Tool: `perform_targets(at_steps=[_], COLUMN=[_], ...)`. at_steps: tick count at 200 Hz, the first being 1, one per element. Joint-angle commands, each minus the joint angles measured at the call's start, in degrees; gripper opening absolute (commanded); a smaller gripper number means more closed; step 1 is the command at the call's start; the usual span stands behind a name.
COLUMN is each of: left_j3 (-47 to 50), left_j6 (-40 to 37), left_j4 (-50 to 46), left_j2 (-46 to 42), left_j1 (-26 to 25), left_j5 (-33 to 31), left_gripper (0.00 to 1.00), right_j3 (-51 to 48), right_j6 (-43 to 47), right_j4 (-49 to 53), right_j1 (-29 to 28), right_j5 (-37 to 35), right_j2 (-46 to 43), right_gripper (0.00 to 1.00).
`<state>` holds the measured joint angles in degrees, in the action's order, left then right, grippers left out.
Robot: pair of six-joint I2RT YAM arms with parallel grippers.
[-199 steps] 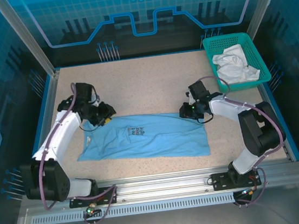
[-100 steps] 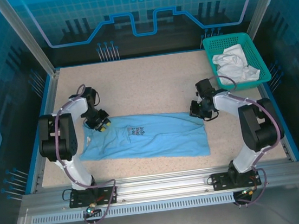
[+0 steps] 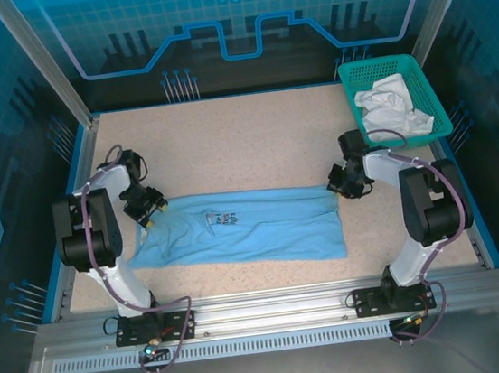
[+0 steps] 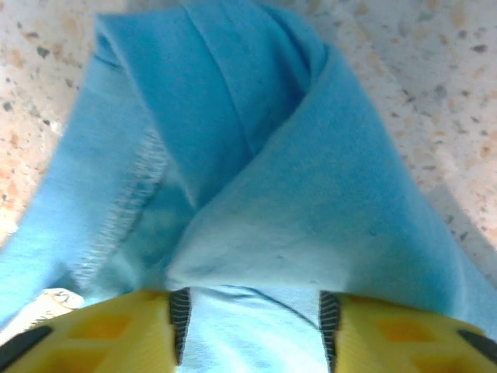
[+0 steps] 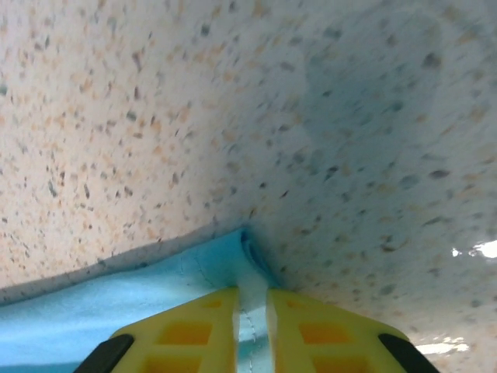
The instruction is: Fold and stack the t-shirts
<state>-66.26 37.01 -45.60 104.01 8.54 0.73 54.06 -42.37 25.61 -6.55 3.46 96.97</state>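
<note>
A light blue fabric t-shirt (image 3: 246, 232) lies folded lengthwise on the speckled counter (image 3: 244, 142) left of a teal plastic mesh basket (image 3: 378, 63) holding a crumpled white t-shirt (image 3: 390, 107); right fingers (image 5: 311, 334) stand slightly open at the blue hem, left fingers (image 4: 101, 334) spread astride its cloth.

The left arm (image 3: 91, 229) stands folded at frame left, left pincer (image 3: 149, 210) low, fingers (image 4: 101, 334) spread apart. The right arm (image 3: 424, 201) bends inward at frame right, right pincer (image 3: 340, 182) slightly open at the shirt (image 3: 264, 230) edge.
</note>
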Motion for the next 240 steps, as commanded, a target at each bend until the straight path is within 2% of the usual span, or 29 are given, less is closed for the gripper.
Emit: perform_targets(at_steps=[1, 11, 26, 57, 72, 90, 104, 121, 142, 172, 186, 198, 206, 221, 240], left_j3=[-3.1, -4.3, -6.0, -1.2, 2.7, 6.8, 9.2, 10.7, 12.7, 12.4, 10.4, 8.3, 7.2, 6.5, 7.9], left_j6=[-0.4, -0.7, -1.3, 0.8, 2.6, 4.5, 5.2, 5.6, 7.1, 7.7, 6.7, 5.8, 5.4, 5.4, 6.5], left_j4=[-0.3, -0.6, -2.3, 0.0, 3.4, 6.4, 8.7, 8.3, 7.4, 5.4, 4.7, 3.4, 2.6, 1.4, 1.0], left_j2=[-5.9, -8.2, -10.9, -14.8, -14.8, -12.0, -8.6, -5.1, -6.0, -12.8, -14.6, -15.9, -17.0, -19.4, -22.6], left_j1=[0.7, 0.2, -1.5, -8.9, -12.7, -14.2, -13.8, -12.1, -9.0, -8.1, -7.9, -7.9, -7.9, -8.5, -10.5], left_j5=[3.7, 4.5, 5.2, 9.2, 10.3, 9.9, 9.5, 5.9, 0.8, -5.2, -3.3, -1.1, 0.5, 4.1, 7.2], left_gripper=[0.63, 0.69, 0.69, 0.49, 0.47, 0.45, 0.44, 0.44, 0.5, 0.69, 0.81, 0.87, 0.89, 0.89, 0.89], right_j3=[-1.1, -1.7, -2.6, -2.2, -2.6, -2.8, -2.5, -2.7, -7.1, -9.9, -9.7, -9.6, -9.6, -9.2, -8.5], right_j6=[0.5, 1.5, 2.5, 2.3, 1.3, 0.2, 0.0, -0.8, -2.8, -3.5, -3.0, -2.9, -2.7, -2.4, -1.3], right_j4=[-1.6, -2.5, -3.3, -1.8, -2.7, -2.9, -2.7, -2.0, -4.3, -6.5, -6.8, -7.3, -7.7, -8.0, -8.3], right_j1=[0.0, -1.3, -4.9, -14.4, -17.1, -17.3, -16.3, -14.2, -10.2, -7.4, -7.9, -8.9, -10.2, -13.8, -19.4], right_j5=[-1.0, -1.1, -1.3, -0.8, -1.2, -1.6, -0.9, 0.4, 3.7, 6.6, 7.7, 8.0, 7.8, 5.4, 2.9], right_j2=[-5.1, -8.3, -12.4, -12.2, -9.7, -5.6, -1.9, 1.3, 0.9, -1.8, -3.5, -6.1, -8.4, -12.6, -15.7], right_gripper=[0.24, 0.26, 0.29, 0.29, 0.28, 0.26, 0.25, 0.25, 0.26, 0.29, 0.3, 0.32, 0.33, 0.46, 0.49])
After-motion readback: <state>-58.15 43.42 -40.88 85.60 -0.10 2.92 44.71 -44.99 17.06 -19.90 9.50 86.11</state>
